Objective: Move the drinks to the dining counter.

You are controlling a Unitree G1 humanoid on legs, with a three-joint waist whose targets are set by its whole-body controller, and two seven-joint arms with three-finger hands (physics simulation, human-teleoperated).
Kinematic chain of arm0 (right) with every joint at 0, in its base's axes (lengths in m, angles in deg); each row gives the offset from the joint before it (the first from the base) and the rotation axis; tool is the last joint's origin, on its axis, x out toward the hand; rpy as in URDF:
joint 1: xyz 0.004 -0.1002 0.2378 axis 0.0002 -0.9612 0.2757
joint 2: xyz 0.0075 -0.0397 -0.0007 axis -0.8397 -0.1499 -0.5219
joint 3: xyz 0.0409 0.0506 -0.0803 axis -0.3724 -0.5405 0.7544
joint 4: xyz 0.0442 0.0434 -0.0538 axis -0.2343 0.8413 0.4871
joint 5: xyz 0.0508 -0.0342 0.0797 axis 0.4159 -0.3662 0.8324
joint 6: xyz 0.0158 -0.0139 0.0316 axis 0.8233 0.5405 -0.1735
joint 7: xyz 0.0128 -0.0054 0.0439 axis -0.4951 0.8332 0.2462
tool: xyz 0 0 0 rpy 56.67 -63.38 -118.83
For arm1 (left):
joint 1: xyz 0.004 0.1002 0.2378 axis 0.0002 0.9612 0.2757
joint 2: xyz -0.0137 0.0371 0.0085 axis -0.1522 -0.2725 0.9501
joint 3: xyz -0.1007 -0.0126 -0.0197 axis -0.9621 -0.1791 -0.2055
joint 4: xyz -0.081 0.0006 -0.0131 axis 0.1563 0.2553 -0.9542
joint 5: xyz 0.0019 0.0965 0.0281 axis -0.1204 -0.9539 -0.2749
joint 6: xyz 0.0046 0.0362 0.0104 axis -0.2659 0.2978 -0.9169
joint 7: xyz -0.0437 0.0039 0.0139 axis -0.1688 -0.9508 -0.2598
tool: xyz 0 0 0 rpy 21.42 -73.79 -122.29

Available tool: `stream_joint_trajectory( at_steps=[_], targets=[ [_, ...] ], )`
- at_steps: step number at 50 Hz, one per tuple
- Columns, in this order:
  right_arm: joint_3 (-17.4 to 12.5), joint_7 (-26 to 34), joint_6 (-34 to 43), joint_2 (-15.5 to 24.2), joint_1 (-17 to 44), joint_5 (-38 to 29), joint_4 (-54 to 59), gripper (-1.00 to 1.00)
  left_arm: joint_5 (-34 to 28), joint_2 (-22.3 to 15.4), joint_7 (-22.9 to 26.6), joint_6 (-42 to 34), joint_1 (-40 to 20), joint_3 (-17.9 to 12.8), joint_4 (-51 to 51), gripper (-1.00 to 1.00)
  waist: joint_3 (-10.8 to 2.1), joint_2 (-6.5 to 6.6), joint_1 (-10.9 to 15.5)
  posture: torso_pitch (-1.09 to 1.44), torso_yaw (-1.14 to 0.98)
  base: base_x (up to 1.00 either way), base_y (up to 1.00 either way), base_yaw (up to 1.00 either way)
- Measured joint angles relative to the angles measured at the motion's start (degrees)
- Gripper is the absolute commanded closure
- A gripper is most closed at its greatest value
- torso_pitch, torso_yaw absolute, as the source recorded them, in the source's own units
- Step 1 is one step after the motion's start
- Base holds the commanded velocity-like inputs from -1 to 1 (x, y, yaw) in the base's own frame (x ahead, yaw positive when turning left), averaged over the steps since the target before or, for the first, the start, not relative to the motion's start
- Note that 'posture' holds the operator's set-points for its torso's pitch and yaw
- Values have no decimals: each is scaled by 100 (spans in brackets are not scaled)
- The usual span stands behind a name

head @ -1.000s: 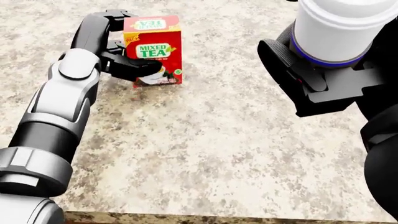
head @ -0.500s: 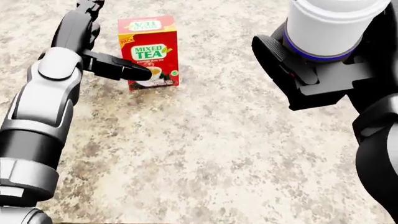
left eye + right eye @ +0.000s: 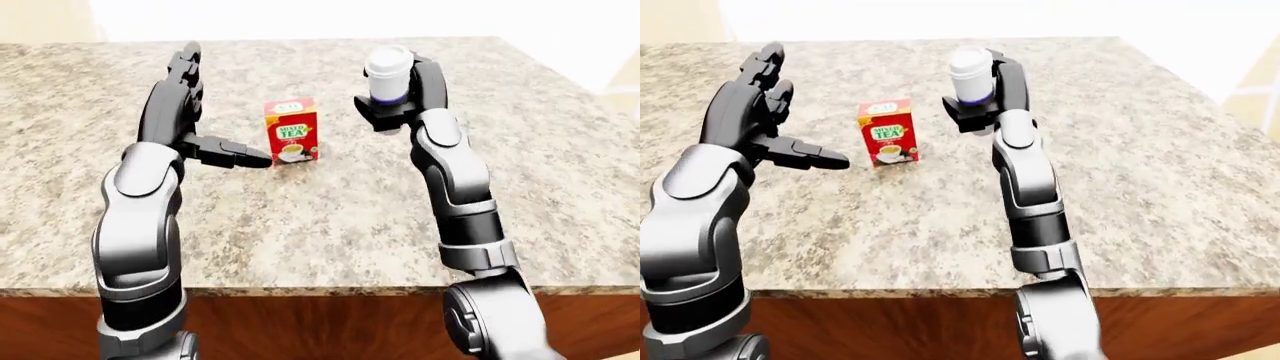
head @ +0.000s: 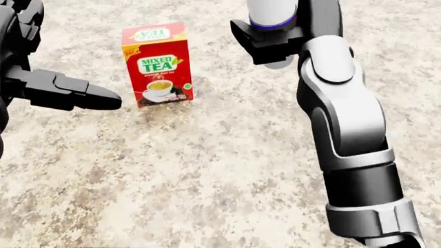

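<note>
Gripping a white cup (image 3: 388,72) just right of the upright tea carton (image 3: 290,141), the right hand (image 3: 400,101) hovers; the left hand (image 3: 195,127), spread, flanks the carton's other side.

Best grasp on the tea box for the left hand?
Pinch the tea box across its narrow sides at mid-height, coming from view left. It stands upright on the counter, that side is clear, and the open left hand already waits there.

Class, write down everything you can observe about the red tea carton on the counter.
The tea carton is a red box, apparently cardboard, with a green "MIXED TEA" label, yellow trim and a picture of a teacup. It stands upright on the speckled stone counter, closed. Nothing grips it: the left hand is open beside it, its fingertip just clear.
</note>
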Motion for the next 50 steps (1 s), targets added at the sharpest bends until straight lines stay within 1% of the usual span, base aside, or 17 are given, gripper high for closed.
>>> stream_joint_trajectory(
  at_steps=[3, 6, 9, 11, 15, 23, 29, 33, 40, 42, 43, 44, 47, 50],
  targets=[
    [-103, 11, -832, -12, 6, 123, 853, 100, -2, -24, 1, -43, -18, -61, -56, -100, -15, -8, -4, 0, 0, 0, 0, 0],
    [-102, 13, -1562, -40, -39, 272, 1593, 100, -5, -43, -25, -70, -40, -81, -57, -100, -7, -6, -12, 0, 0, 0, 0, 0],
    [-88, 64, -2431, -157, -144, 415, 2496, 100, -42, -32, -59, 54, 52, -36, -114, -100, -30, 3, -22, 0, 0, 0, 0, 0],
    [-46, 88, -2618, -144, -94, 459, 2817, 100, -55, -4, -54, 75, 88, 0, -106, -100, -51, -20, -11, 0, 0, 0, 0, 0],
    [-18, 115, -3023, -173, -113, 495, 2914, 100, -77, 20, -44, 110, 136, -20, -115, -100, -73, -59, -6, 0, 0, 0, 0, 0],
    [-15, 124, -3176, -178, -107, 525, 3063, 100, -89, 33, -79, 113, 105, -33, -56, -100, -76, -74, 19, 0, 0, 0, 0, 0],
    [-6, 133, -3270, -182, -55, 484, 3380, 100, -82, 31, -82, 96, 115, -38, -17, -100, -85, -75, 24, 0, 0, 0, 0, 0],
    [-36, 90, -3301, -168, -4, 445, 3673, 100, -111, 73, -91, 52, 110, 25, 18, -100, -88, -87, 32, 0, 0, 0, 0, 0],
    [-30, 28, -3327, -175, 9, 413, 3716, 99, -171, 117, -60, 12, 80, 87, 56, -100, -82, -75, 36, 0, 0, 0, 0, 0],
    [-38, 22, -3361, -169, 14, 408, 3747, 68, -189, 121, -44, -2, 68, 103, 57, -100, -81, -73, 40, 0, 0, 0, 0, 0],
    [-41, 27, -3376, -169, 10, 405, 3757, 66, -201, 125, -39, 6, 79, 103, 61, -100, -84, -72, 38, 0, 0, 0, 0, 0],
    [-41, 32, -3397, -167, 4, 397, 3769, 57, -214, 134, -36, 21, 94, 102, 57, -100, -87, -71, 38, 0, 0, 0, 0, 0],
    [-45, 40, -3440, -153, 2, 368, 3836, 55, -242, 142, -19, 36, 113, 101, 31, -100, -91, -79, 39, 0, 0, 0, 0, 0],
    [-55, 37, -3492, -143, -1, 349, 3866, 49, -267, 146, -1, 8, 98, 97, 26, -100, -91, -87, 41, 0, 0, 0, 0, 0]
  ],
)
